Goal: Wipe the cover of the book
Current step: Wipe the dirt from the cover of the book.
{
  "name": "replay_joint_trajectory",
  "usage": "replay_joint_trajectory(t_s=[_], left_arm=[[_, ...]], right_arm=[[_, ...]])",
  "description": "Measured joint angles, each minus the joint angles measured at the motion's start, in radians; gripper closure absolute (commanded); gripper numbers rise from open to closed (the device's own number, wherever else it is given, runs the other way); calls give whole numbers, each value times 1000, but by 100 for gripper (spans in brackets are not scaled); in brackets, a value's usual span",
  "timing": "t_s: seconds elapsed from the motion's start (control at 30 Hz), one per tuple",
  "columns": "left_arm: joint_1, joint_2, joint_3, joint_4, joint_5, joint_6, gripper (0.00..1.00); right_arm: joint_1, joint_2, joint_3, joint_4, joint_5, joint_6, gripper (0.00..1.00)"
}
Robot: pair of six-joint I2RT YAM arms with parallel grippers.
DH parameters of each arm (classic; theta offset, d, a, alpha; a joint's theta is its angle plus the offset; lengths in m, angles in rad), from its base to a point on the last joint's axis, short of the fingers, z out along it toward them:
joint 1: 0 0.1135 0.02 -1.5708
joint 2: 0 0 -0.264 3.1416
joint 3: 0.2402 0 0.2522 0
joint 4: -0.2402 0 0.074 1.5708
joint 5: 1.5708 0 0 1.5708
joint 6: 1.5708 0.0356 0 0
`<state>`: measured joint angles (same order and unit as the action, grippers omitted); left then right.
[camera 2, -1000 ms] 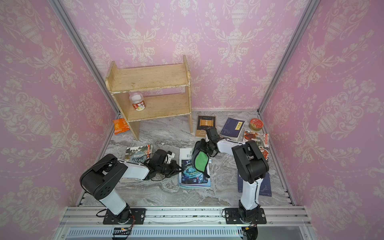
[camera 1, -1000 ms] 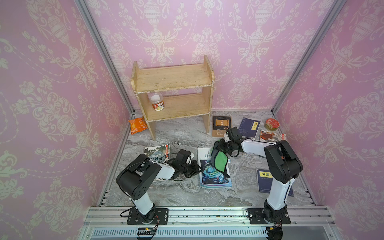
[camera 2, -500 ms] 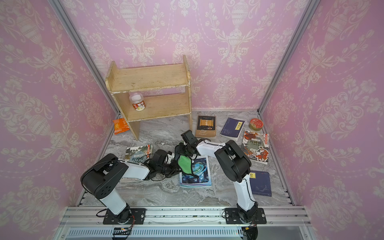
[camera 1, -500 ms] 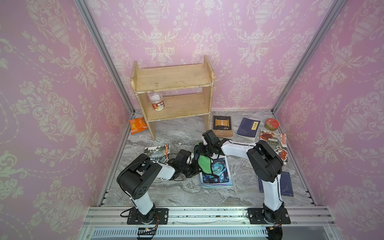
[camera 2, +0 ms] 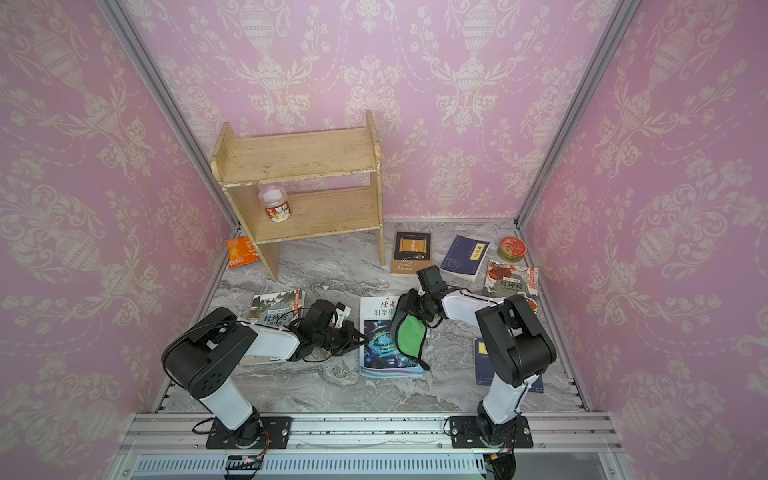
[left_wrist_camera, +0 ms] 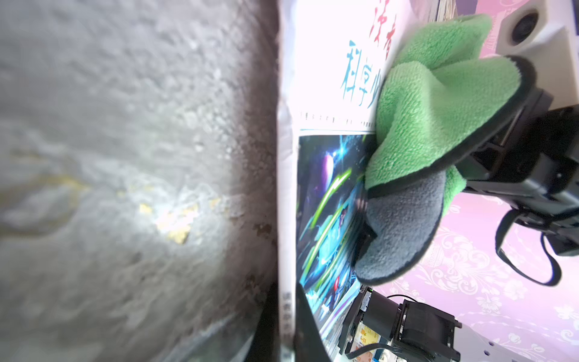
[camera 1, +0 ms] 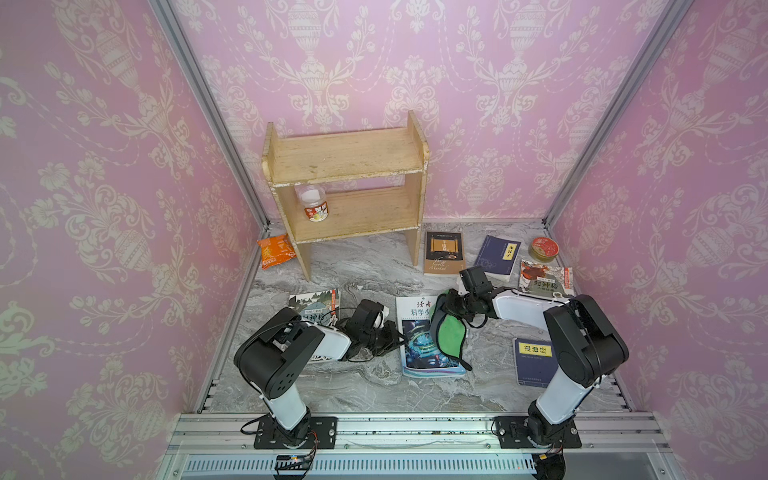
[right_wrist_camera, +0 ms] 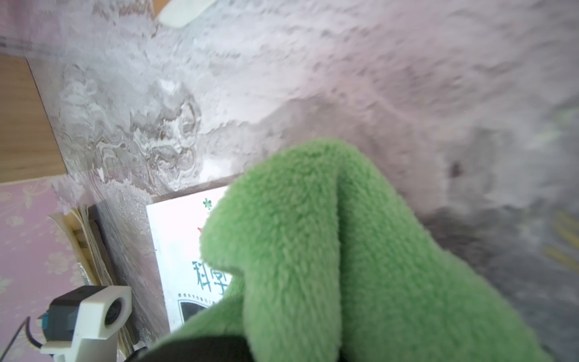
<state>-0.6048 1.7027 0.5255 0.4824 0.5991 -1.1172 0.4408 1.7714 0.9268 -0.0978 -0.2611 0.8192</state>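
Centrally on the marble table [camera 1: 365, 266] lies the book [camera 1: 417, 353], face up, with a white title band above a blue space picture. It shows in both top views [camera 2: 380, 353]. The left gripper [camera 1: 399, 338] reaches in low from the book's left side, its jaws closed thin on that edge. In the left wrist view one dark finger [left_wrist_camera: 308, 329] sits on each side of the white spine [left_wrist_camera: 286, 219].

The right gripper [camera 1: 446, 307] is clamped on a green cloth [camera 1: 451, 334] with a grey underside and black trim. The cloth hangs from the jaws and drapes down the right part of the cover, reaching just past the book's near right corner. It fills the lower middle of the right wrist view [right_wrist_camera: 344, 250] — the fingertips are buried in it.

Behind stand a wooden shelf [camera 1: 345, 158] and a jar [camera 1: 313, 203] on its lower board.
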Motion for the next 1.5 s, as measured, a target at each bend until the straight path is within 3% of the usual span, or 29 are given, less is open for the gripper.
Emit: replay_joint_trajectory(t_s=[0.13, 0.23, 0.37, 0.57, 0.67, 0.7, 0.8, 0.87, 0.93, 1.03, 1.1, 1.37, 1.5], left_arm=[[0, 2, 0, 3, 4, 0, 100], [3, 3, 0, 2, 8, -22, 100], [-2, 13, 3, 16, 11, -22, 100], [-3, 20, 6, 26, 14, -22, 100], [2, 21, 10, 29, 21, -16, 66], [5, 21, 16, 35, 25, -14, 59], [37, 23, 45, 45, 21, -6, 46], [77, 35, 65, 51, 22, -2, 44], [117, 65, 97, 61, 24, 2, 45], [159, 145, 168, 83, 23, 7, 69], [179, 207, 214, 105, 41, 21, 79], [185, 282, 279, 124, 60, 63, 100], [185, 282, 280, 121, 60, 77, 100]], right_arm=[[207, 140, 169, 28, -21, 36, 100], [256, 161, 190, 71, -19, 50, 100], [156, 94, 58, 115, -104, 49, 100], [-159, -118, -164, 32, -147, -31, 100], [-184, -146, -192, 20, -142, -60, 100], [-183, -146, -193, 22, -142, -62, 100], [-183, -146, -200, 34, -143, -65, 100], [-183, -146, -200, 36, -143, -68, 100], [-183, -145, -200, 36, -143, -73, 100], [-183, -136, -196, 32, -144, -88, 100], [-183, -132, -190, 26, -146, -92, 100], [-183, -113, -131, -50, -145, -126, 100], [-174, -34, 21, -209, -124, -177, 100]])
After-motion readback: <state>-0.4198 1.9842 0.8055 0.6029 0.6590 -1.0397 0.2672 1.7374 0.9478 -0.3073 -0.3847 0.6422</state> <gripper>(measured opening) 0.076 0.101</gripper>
